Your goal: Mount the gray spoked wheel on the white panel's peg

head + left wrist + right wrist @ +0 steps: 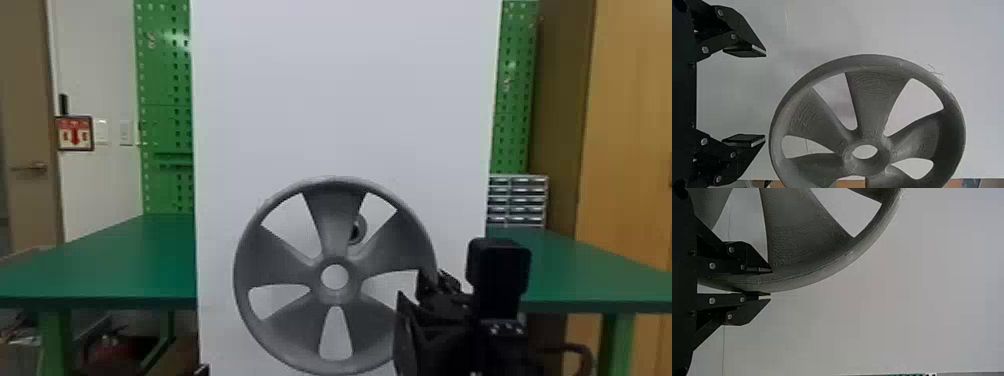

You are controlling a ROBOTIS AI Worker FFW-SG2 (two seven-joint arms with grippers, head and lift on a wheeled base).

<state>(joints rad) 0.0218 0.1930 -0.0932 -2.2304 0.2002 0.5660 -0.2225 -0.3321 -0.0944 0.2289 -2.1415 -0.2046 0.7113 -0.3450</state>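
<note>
Wheel (336,200), rim gripped by the right gripper's (411,294) fingers, hangs between the white panel's (345,100) side edges, hub below and left of the peg (358,230); the left gripper's (202,370) fingers stand apart.

Holding the gray spoked wheel (334,296) by the right side of its rim (424,235) with the right gripper (412,294), in front of the white panel (340,90), between its left and right edges. Showing the peg (357,231) through the opening just right of the top spoke (330,220), partly behind that spoke, higher and farther right than the hub (316,280). Showing bare white through the hub's hole. Extending past both panel edges, a green bench (110,255); at its far edge, just beside the panel's right edge, a drawer unit (517,200). Behind, green pegboard (165,75).
</note>
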